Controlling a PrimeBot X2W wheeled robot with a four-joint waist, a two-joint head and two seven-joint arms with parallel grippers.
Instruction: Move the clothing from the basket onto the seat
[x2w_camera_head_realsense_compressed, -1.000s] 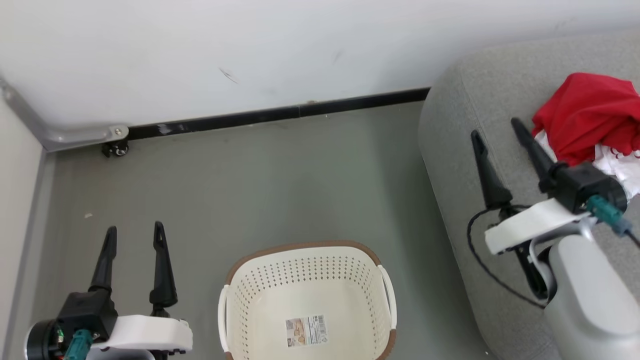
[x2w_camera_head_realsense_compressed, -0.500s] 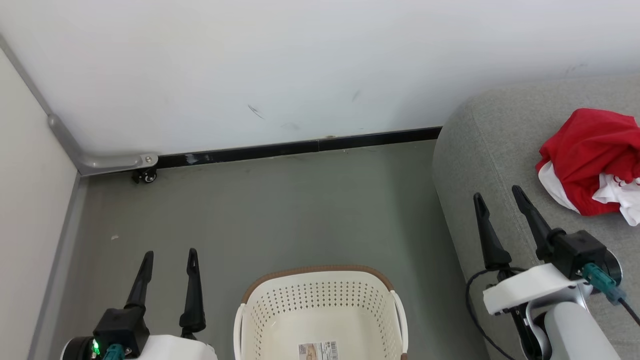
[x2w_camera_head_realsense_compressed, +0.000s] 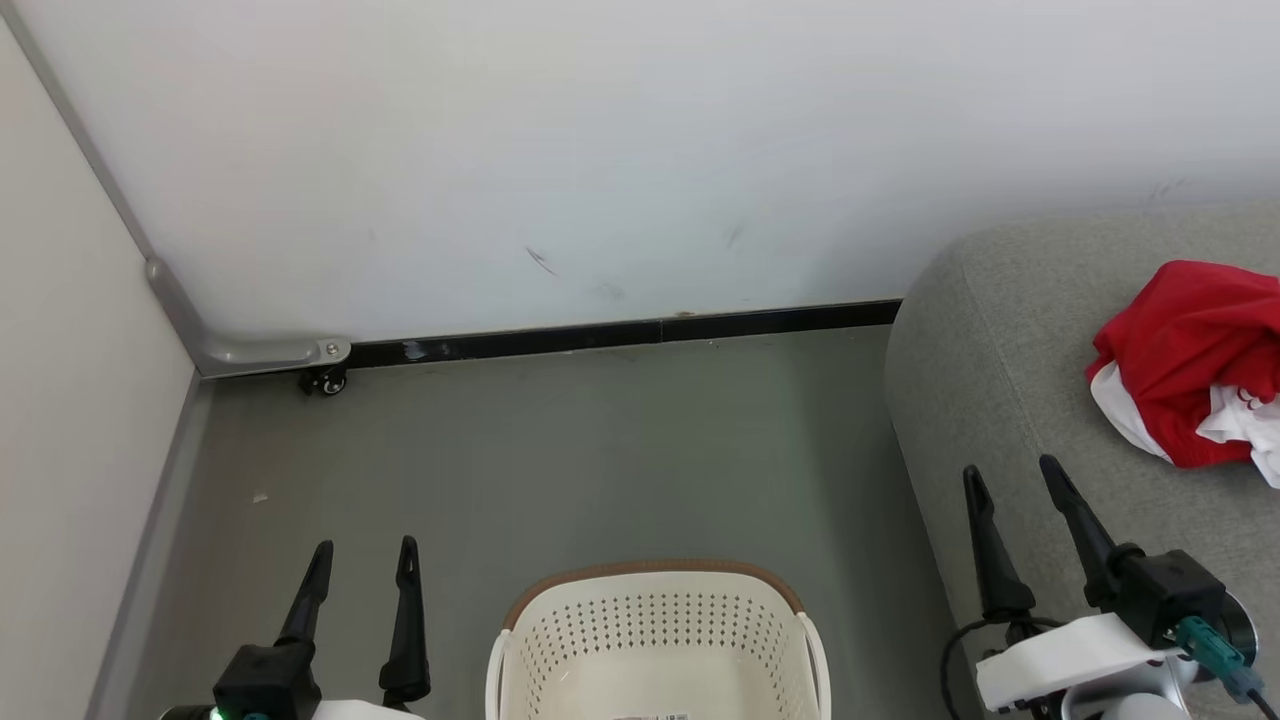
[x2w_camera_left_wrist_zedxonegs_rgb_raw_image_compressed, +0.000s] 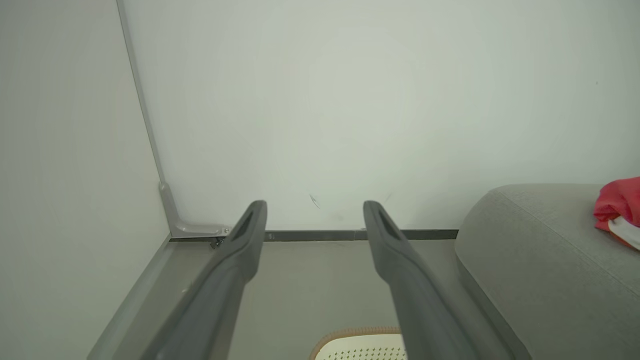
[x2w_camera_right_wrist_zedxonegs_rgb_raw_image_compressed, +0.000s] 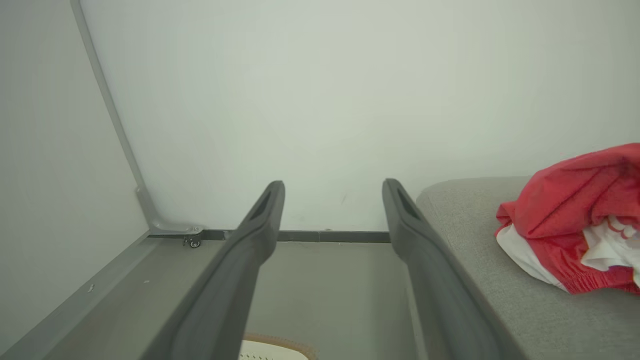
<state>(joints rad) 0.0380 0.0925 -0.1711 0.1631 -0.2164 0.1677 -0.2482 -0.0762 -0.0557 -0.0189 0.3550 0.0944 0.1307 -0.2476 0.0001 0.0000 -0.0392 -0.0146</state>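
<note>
Grey floor, white wall: the basket (x2w_camera_head_realsense_compressed: 655, 630) between both wide, empty jaws looks bare; the clothing (x2w_camera_head_realsense_compressed: 1185, 360) lies heaped on the seat (x2w_camera_head_realsense_compressed: 1000, 380) beyond the right jaws, job seemingly done

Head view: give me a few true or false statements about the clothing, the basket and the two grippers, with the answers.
1. The clothing lies on the seat. True.
2. The basket stands on the seat. False: it stands on the floor, beside the seat.
3. The right gripper is shut on the clothing. False: it is open and empty, apart from the clothing.
4. The left gripper is open and holds nothing. True.
5. The basket has a brown rim. True.
</note>
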